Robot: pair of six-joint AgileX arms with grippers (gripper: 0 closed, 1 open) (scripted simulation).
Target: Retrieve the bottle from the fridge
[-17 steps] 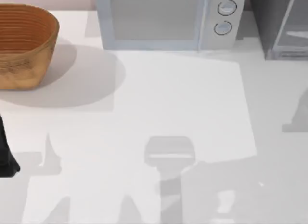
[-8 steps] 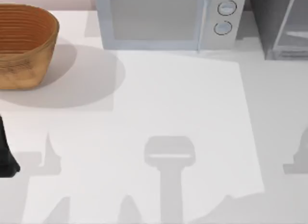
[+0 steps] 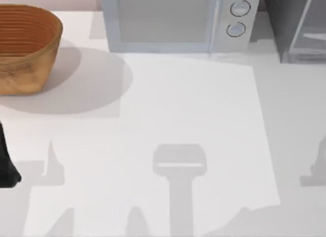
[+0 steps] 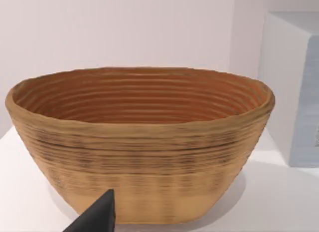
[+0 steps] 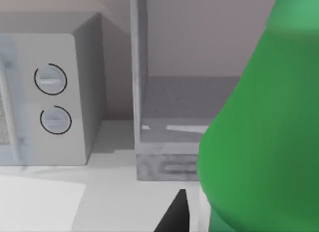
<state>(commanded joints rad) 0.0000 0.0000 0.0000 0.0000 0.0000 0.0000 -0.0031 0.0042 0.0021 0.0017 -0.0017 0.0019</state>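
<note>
The bright green bottle (image 5: 259, 142) looms close in the right wrist view, held up in front of the fridge (image 5: 169, 162). My right gripper is shut on it, and one dark fingertip (image 5: 174, 218) shows beside its base. The dark grey fridge (image 3: 290, 23) stands at the table's back right corner, its pale door frame (image 5: 134, 67) seen edge-on. My left arm (image 3: 6, 168) is parked at the table's left edge, one fingertip (image 4: 99, 217) facing the basket.
A woven brown basket (image 3: 25, 48) sits at the back left. The light grey microwave (image 3: 173, 20) with two round knobs (image 3: 237, 18) stands at the back centre, just left of the fridge. White tabletop (image 3: 193, 104) stretches in front of them.
The right arm's shadow at the table's right edge has slid toward the front and farther right. The left arm has stayed put.
</note>
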